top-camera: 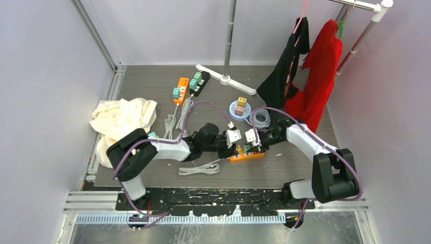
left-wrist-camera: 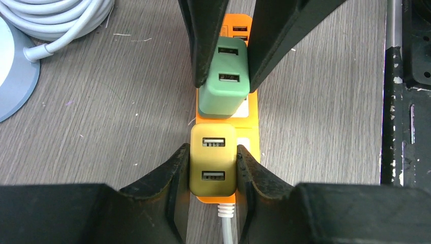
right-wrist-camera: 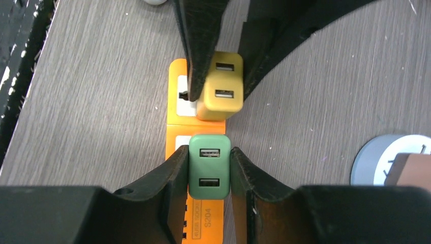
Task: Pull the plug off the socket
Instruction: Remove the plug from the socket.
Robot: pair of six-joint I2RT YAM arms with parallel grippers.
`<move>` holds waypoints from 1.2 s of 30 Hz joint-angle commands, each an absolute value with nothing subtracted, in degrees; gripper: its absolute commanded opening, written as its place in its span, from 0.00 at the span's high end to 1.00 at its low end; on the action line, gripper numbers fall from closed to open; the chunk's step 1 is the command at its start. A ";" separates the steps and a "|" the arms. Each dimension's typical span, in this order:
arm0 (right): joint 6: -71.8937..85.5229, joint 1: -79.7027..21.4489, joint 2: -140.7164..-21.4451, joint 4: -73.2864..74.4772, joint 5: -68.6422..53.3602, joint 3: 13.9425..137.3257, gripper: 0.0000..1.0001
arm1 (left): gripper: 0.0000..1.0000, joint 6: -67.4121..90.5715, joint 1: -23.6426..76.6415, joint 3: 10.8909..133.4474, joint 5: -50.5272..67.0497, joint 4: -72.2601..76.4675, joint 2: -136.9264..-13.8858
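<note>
Looking down from above, I see the grey wood-grain table filling the cell floor, with a cream cloth heaped at its left edge and a red garment hanging at the back right. Both arms reach inward and meet over an orange power strip near the middle of the table, just in front of the bases. Two plugs stand on that strip, side by side and almost touching.

On my left wrist view, the left gripper is clamped narrow on the yellow plug, one finger pressed to each flank. On the right wrist view, the right gripper is closed the same way on the green plug. Both plugs sit over the strip; I cannot tell whether either is fully seated. A thin white cable leaves the strip's end beside the yellow plug.
</note>
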State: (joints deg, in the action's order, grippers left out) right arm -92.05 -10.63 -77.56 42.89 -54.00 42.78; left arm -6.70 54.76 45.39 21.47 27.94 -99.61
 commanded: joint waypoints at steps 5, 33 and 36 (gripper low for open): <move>-81.57 -17.06 -75.36 33.67 -52.49 41.63 0.99 | 1.00 -7.56 54.77 43.73 21.19 24.17 -99.21; -74.67 -6.59 -73.06 32.42 -58.60 42.77 0.99 | 1.00 -6.23 54.84 42.18 20.38 23.93 -97.60; -87.88 -5.55 -72.58 43.69 -55.40 42.56 0.99 | 1.00 -5.83 54.78 41.92 20.19 24.27 -97.38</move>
